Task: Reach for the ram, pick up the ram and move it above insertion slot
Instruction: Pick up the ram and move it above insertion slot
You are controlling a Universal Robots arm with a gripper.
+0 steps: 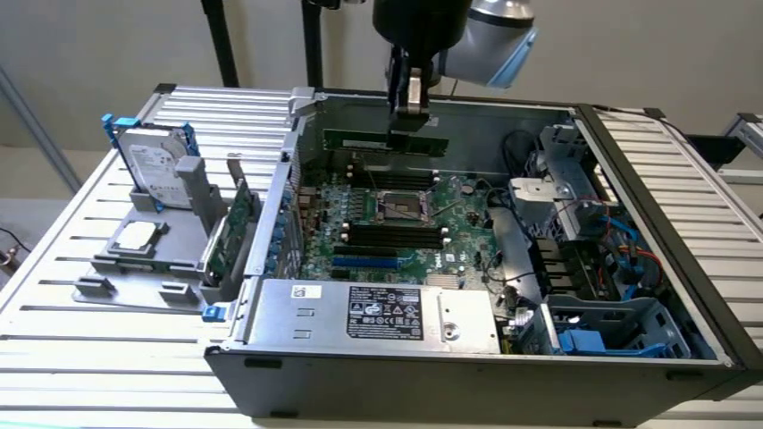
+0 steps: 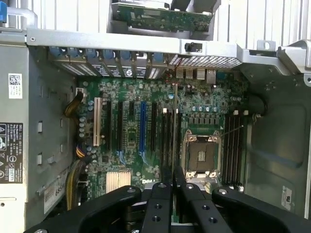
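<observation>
The gripper [image 1: 410,121] pinches the ram [image 1: 384,140] by its top edge. That keeps the stick level above the motherboard [image 1: 394,223].

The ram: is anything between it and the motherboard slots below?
Nothing visible. The gripper is shut on the ram, held edge-down in open air over the motherboard. In the wrist view the stick hangs over the dark memory slots beside the CPU socket.

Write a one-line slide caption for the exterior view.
Fingers hold the ram level above the open computer case.
</observation>
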